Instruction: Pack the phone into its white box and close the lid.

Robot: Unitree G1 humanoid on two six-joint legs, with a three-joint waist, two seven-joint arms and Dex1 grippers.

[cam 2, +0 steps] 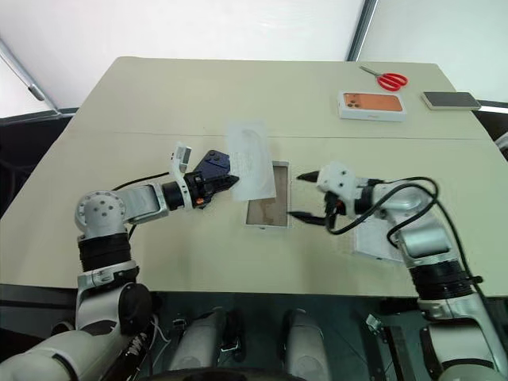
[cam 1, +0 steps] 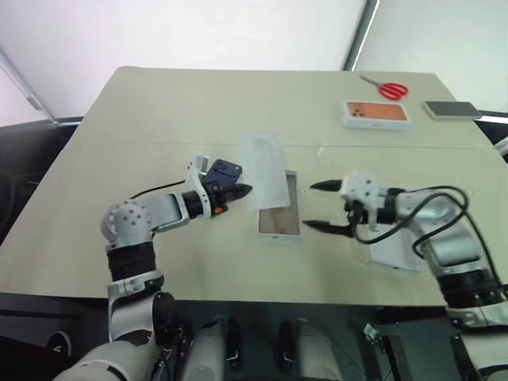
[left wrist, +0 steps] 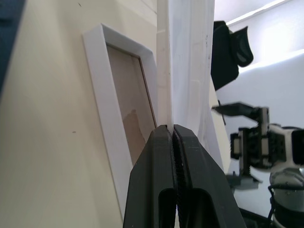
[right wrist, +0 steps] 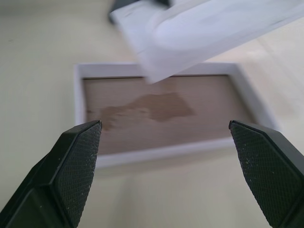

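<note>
Holding up the flat white insert [cam 1: 266,167] is the job of the moment: the left gripper [cam 1: 242,190] is clamped tight on one edge of it, and the sheet hangs tilted over the far half of the white box [cam 1: 279,237], clear of its rim. The box lies on the table with its brownish floor bare, so nothing has gone into it yet. Just to the right of the box the right gripper [cam 1: 309,205] hovers with its fingers spread wide and nothing between them, pointing in at the tray.

I would judge this an early step, putting the insert into the tray before packing. The next move calls for the insert to be lowered into the box, then for the phone to be fetched. The navy phone lies just behind the left gripper, partly hidden by it. A white flat piece [cam 1: 394,255] lies right of the box under the right forearm; it may be the lid, but I cannot tell.

Far beyond the box and to its right lie a white box with an orange phone picture [cam 1: 377,113], red-handled scissors [cam 1: 391,89] and a grey phone [cam 1: 452,109]. The table [cam 1: 198,103] is pale beige and matte, with a faint seam across it beyond the box. Behind it are pale wall panels split by a dark slanting post.
</note>
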